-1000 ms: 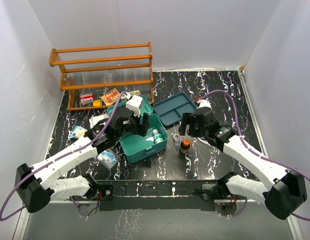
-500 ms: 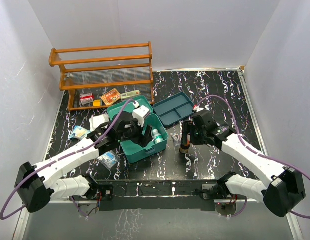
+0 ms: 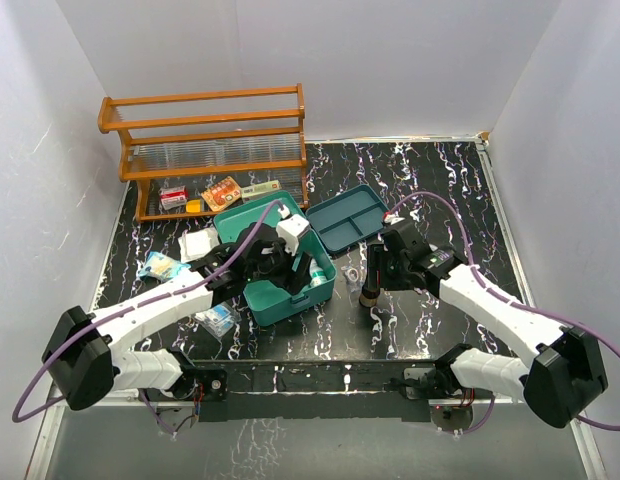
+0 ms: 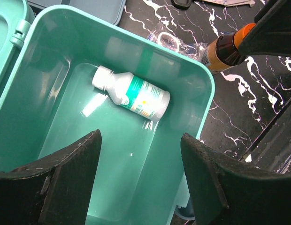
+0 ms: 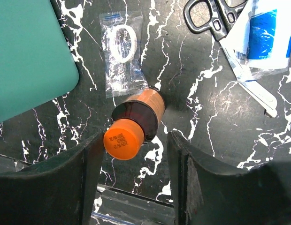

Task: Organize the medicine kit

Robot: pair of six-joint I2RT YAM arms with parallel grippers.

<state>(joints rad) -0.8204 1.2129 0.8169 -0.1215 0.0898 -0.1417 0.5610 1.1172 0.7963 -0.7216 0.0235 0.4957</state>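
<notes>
at the middle of the table, the kit (image 3: 290,308) sat open, its lid (image 3: 228,213) thrown back toward 11 o'clock and a tray (image 3: 335,225) at its 1 o'clock. the left gripper (image 4: 140,140) hung over the box with jaws wide apart and nothing between them. below it a white bottle (image 4: 131,93) lay on its side on the kit's floor. at the kit's 3 o'clock, just beside its wall, an amber bottle (image 5: 144,108) stood on the table. the right gripper (image 5: 134,136) straddled it, one finger at 9 o'clock and one at 3 o'clock of the orange cap. whether the pads pressed the bottle could not be told. the kit looked like thin, stiff plastic, light and smooth, so it would likely skate on the glossy top if nudged. the best hold seemed a pinch over a side wall's rim, or the lid's free edge for closing it. the hinge looked like the weak part.
</notes>
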